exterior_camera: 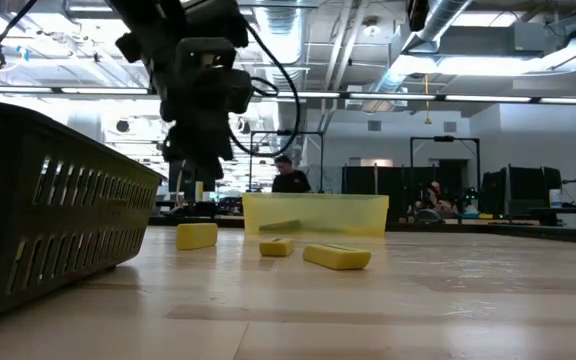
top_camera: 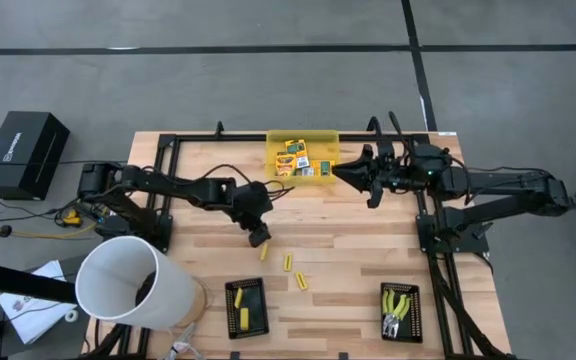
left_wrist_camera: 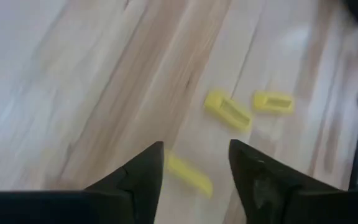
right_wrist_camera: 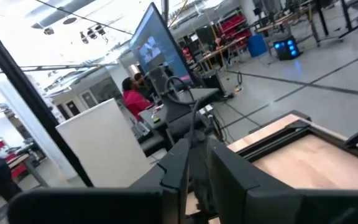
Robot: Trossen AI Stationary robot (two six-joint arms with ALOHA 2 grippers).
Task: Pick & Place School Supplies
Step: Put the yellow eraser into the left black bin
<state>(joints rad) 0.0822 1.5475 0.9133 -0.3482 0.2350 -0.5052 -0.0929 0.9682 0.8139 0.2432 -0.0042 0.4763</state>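
Three short yellow sticks lie flat on the wooden table: one (top_camera: pixel 264 252), one (top_camera: pixel 288 263) and one (top_camera: pixel 302 282). My left gripper (top_camera: pixel 259 238) hangs open just above the first stick (left_wrist_camera: pixel 188 174), which shows between its fingers without touching them. In the low view my left gripper (exterior_camera: pixel 200 185) is above that stick (exterior_camera: pixel 197 236). Printed yellow-and-green boxes (top_camera: pixel 294 160) lie in the yellow bin (top_camera: pixel 320 139). Two tools with yellow-green handles (top_camera: pixel 398 305) lie in the right black tray (top_camera: pixel 384 322). More sticks (top_camera: pixel 240 310) lie in the left black tray (top_camera: pixel 260 326). My right gripper (top_camera: pixel 340 172) is shut beside the bin's right side, raised off the table.
A large white cylinder (top_camera: pixel 133 280) stands at the table's near left corner. A black box (top_camera: pixel 23 150) sits on the floor off the left edge. Black frame rails (top_camera: pixel 423 215) run along both sides. Bare wood lies between the sticks and the right tray. People show in the room behind.
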